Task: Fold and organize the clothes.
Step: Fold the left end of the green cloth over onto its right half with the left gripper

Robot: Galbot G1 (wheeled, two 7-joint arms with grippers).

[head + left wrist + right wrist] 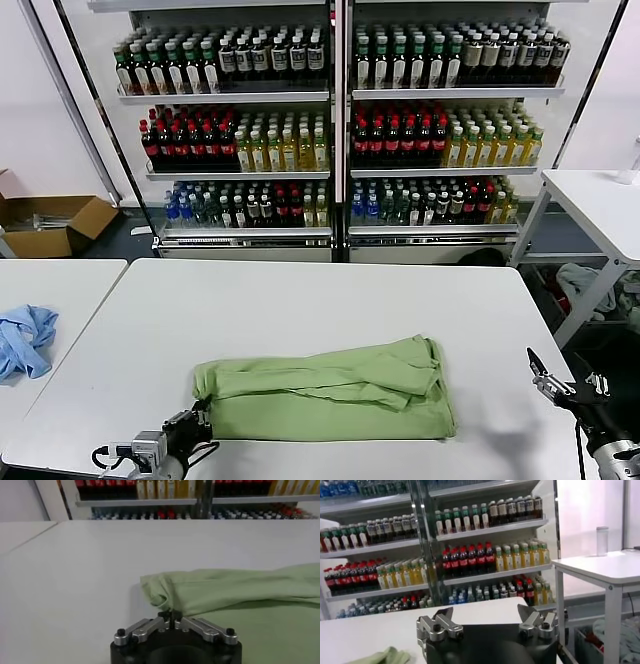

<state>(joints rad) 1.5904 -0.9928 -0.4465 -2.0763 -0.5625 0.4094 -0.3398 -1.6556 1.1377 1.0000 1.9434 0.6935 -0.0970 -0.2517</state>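
Note:
One of the clothes, a light green shirt (pixel 330 390), lies folded into a wide band on the white table (pixel 300 300), collar and print hidden. My left gripper (pixel 200 418) is at the middle of the shirt's left edge. In the left wrist view the left gripper (pixel 170 615) is shut, its tips pinching the bunched edge of the shirt (pixel 240 587). My right gripper (pixel 560 372) hovers at the table's right edge, apart from the shirt. In the right wrist view it (pixel 487 611) stands open with nothing between its fingers, and a bit of the green shirt (pixel 385 657) shows low in that view.
A crumpled blue cloth (pixel 25 340) lies on the neighbouring table at the left. Shelves of bottles (pixel 330 130) fill the back. Another white table (pixel 600 200) stands at the right with laundry (pixel 580 280) on the floor beneath. A cardboard box (pixel 50 225) sits far left.

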